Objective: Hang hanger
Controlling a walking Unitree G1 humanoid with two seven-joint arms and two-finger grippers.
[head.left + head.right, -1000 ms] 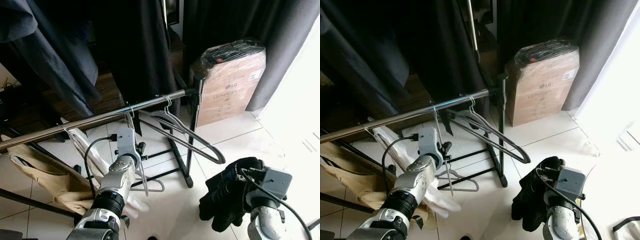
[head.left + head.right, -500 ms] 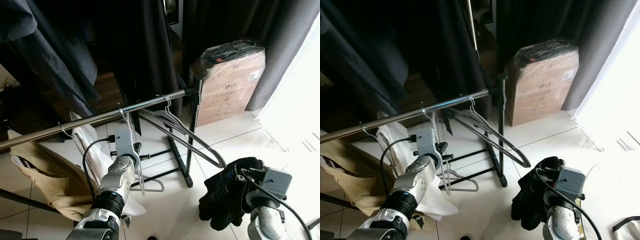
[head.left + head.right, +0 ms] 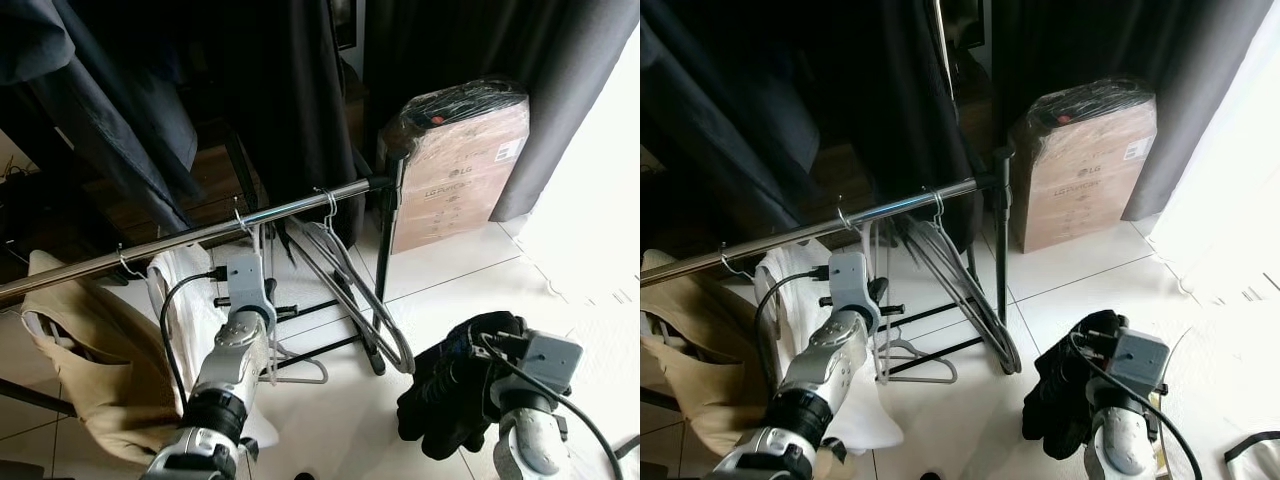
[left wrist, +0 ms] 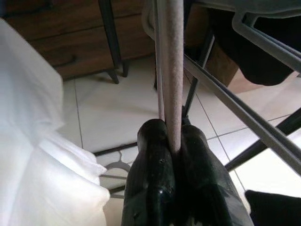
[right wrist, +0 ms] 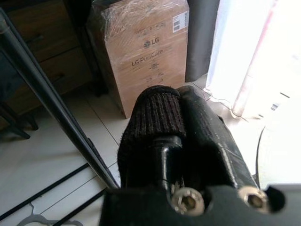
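Jaws, left: left gripper [image 4: 173, 141] pressed together on the thin stem of a grey hanger [image 4: 170, 70], just under the rail
Jaws, right: right gripper [image 5: 181, 136] closed on a bundle of black cloth [image 3: 450, 395], held low near the floor
Hanger: its hook [image 3: 240, 214] sits over the chrome rail [image 3: 190, 237], left of a bunch of grey hangers [image 3: 350, 290] near the rail's right end
Around: white garment [image 3: 185, 300] and beige garment [image 3: 70, 350] hang toward the rail's left end; a wrapped cardboard box [image 3: 460, 165] stands beyond the right post; dark curtains [image 3: 290, 90] behind; another hanger [image 3: 300, 365] lies on the tiled floor
In the way: the white garment hangs just beside the left arm
Change: the held hanger's hook has moved left along the rail, and the bunch of hangers now dangles steeper
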